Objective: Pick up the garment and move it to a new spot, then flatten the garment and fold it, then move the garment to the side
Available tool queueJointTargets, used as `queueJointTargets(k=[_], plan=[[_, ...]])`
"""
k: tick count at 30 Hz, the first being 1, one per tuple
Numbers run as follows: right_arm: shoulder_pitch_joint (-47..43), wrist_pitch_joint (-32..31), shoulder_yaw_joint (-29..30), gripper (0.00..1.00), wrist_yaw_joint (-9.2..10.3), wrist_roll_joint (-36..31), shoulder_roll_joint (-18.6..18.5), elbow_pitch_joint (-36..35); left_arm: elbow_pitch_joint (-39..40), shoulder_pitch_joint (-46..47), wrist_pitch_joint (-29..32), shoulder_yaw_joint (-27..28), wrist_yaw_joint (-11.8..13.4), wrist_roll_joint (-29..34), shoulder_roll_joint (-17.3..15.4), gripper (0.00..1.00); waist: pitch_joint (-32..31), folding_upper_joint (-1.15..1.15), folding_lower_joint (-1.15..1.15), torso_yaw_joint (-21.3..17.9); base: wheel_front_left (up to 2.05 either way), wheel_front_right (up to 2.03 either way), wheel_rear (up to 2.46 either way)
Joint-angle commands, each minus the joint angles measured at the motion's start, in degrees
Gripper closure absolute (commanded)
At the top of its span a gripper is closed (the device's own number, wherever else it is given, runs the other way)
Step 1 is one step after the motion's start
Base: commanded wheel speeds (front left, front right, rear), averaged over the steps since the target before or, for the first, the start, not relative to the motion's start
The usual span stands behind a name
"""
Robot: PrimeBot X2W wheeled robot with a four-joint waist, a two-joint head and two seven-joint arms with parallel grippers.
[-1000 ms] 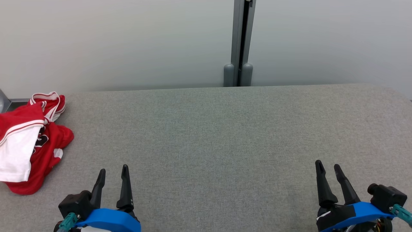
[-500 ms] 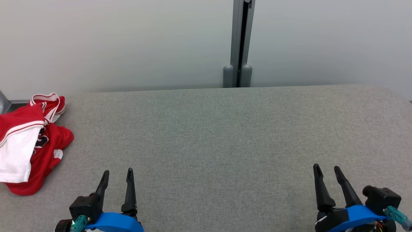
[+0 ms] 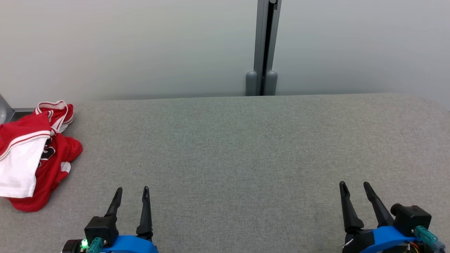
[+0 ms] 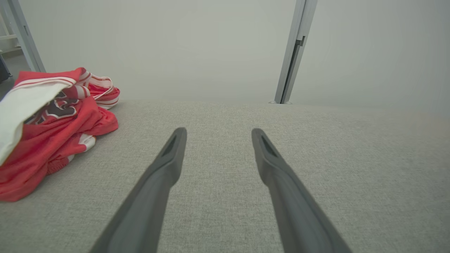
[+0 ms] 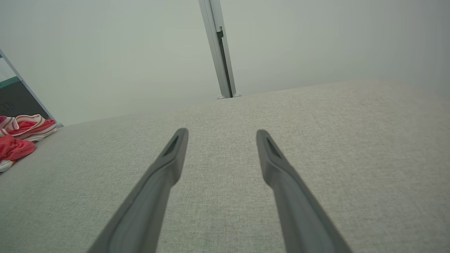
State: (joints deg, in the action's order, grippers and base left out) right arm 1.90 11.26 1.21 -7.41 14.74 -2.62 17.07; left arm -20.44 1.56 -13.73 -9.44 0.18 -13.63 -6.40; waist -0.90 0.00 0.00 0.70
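Head view: a crumpled red and white garment [image 3: 49, 158] lies at the left edge of the frame, on the grey bench [image 3: 228, 147] close to its far side. At lower left the left gripper [image 3: 132, 189] has its jaws apart and empty, well apart from the cloth. At lower right the right gripper [image 3: 353, 184] likewise has its jaws apart, holding nothing.
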Motion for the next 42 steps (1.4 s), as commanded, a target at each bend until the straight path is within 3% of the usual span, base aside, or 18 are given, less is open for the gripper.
queueJointTargets(k=[1, 12, 26, 30, 37, 42], plan=[[-0.59, 0.6, 0.01, 0.0, -0.13, -1.32, -0.43, -0.02, -0.11, 0.68, -0.49, -0.05, 0.42, 1.0, -0.13, 0.0, 0.0, 0.0, 0.0, 0.0, 0.0, 0.0, 0.0], [-0.98, 1.52, -0.17, 0.0, -0.09, -5.15, -0.45, 0.47, -0.58, 0.29, -1.45, -1.02, 1.19, 3.97, -0.3, 0.0, -0.23, 0.0, 0.0, -0.02, 0.0, 0.0, 0.0], [-1.49, 1.69, 0.24, 0.0, -0.09, -4.51, -0.42, 0.26, 0.14, 0.43, -1.03, -1.48, 1.5, 2.93, -0.68, 0.0, -0.42, 0.0, 0.0, 1.16, 0.0, 0.0, 0.0], [-1.94, 1.67, 0.89, 0.0, -0.09, -4.95, -0.41, 0.05, 0.33, 1.12, -1.1, -1.78, 1.56, 2.78, -0.59, 0.0, -0.31, 0.0, 0.0, 4.98, 0.0, 0.0, 0.0], [-1.58, 1.71, 0.03, 0.0, -0.09, -4.51, -0.39, -0.41, 1.2, 0.53, -1.08, -1.43, 2.11, 2.58, -1.61, 0.0, -0.12, 0.0, 0.0, 16.09, 0.0, 0.0, 0.0], [-1.37, 1.93, -0.59, 0.0, -0.08, -4.08, -0.4, -0.33, 2.12, -0.05, -1.02, -1.23, 2.48, 2.18, -2.08, 0.0, 0.36, 0.0, 0.0, 21.82, 0.0, 0.0, 0.0]])
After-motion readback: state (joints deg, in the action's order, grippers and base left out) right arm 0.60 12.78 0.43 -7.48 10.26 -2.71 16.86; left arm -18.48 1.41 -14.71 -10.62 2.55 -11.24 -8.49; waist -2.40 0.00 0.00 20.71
